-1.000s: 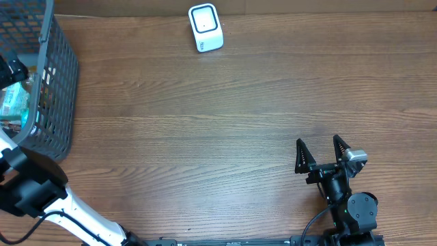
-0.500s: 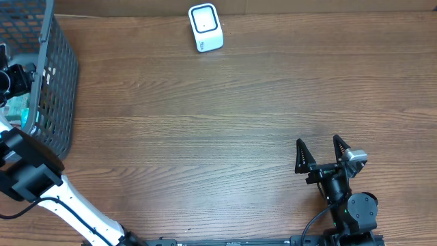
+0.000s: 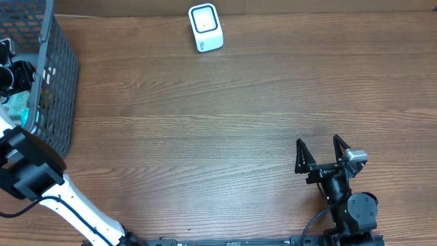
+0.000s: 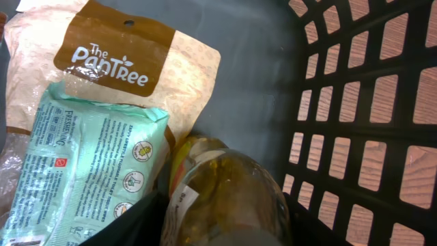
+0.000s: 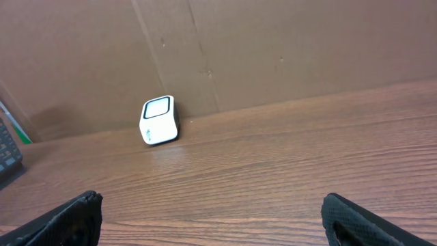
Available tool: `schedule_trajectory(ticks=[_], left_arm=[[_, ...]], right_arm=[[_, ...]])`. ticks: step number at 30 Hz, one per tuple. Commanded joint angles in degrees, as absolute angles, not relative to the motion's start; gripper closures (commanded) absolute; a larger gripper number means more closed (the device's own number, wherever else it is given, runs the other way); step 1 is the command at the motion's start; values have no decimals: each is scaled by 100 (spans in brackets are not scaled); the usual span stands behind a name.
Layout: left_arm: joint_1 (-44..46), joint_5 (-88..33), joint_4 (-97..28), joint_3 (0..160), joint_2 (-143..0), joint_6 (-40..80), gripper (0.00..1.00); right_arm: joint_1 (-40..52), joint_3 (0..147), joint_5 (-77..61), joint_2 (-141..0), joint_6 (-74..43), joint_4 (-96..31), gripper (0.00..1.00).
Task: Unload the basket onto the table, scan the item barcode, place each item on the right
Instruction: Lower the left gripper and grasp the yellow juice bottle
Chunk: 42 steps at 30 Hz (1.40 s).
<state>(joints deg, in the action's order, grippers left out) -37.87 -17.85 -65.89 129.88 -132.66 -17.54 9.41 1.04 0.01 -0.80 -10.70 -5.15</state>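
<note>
Left gripper (image 3: 13,74) hung in the basket (image 3: 61,75) at the jar (image 4: 225,198), couldn't tell if clamped; my pickup step, next needed a firm squeeze and lift.

My table (image 3: 205,137) is a plain brown wood-grain top, its boards running left to right, and it fills nearly the whole overhead view. Two things sit directly on it. The small white scanner (image 3: 205,27) with a dark-framed window stands at the far edge, left of centre. From the right wrist view (image 5: 160,120) it seems to sit just in front of the cardboard (image 5: 273,48) backing that edge, though I cannot tell if they touch. My dark grey mesh basket (image 3: 58,82) stands at the far left corner, partly out of frame, well apart from the scanner. Wood shows through its side openings (image 4: 355,102).
</note>
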Motion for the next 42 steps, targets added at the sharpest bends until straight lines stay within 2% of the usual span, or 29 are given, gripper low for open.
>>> schedule_trajectory(ticks=[1, 4, 15, 20, 30, 42], left_arm=[[-3767, -1907, -6534, 13023, -13340, -1516, 43], [-3763, -1909, -6514, 13023, -13340, -1476, 35], [-3701, -1739, -6436, 12768, -13349, -1476, 31], [-3701, -1743, -6346, 12589, -13349, -1476, 33], [-3704, -1741, -6342, 12925, -13297, -1313, 53], [-3704, -1737, -6259, 13719, -11970, -405, 56]], right_arm=[[934, 45, 30, -16, -1070, -478, 0], [934, 45, 30, -16, -1070, -480, 0], [934, 45, 30, -16, -1070, -478, 0], [934, 45, 30, -16, -1070, -480, 0], [934, 45, 30, -16, -1070, -480, 0], [934, 45, 30, -19, -1070, -480, 0]])
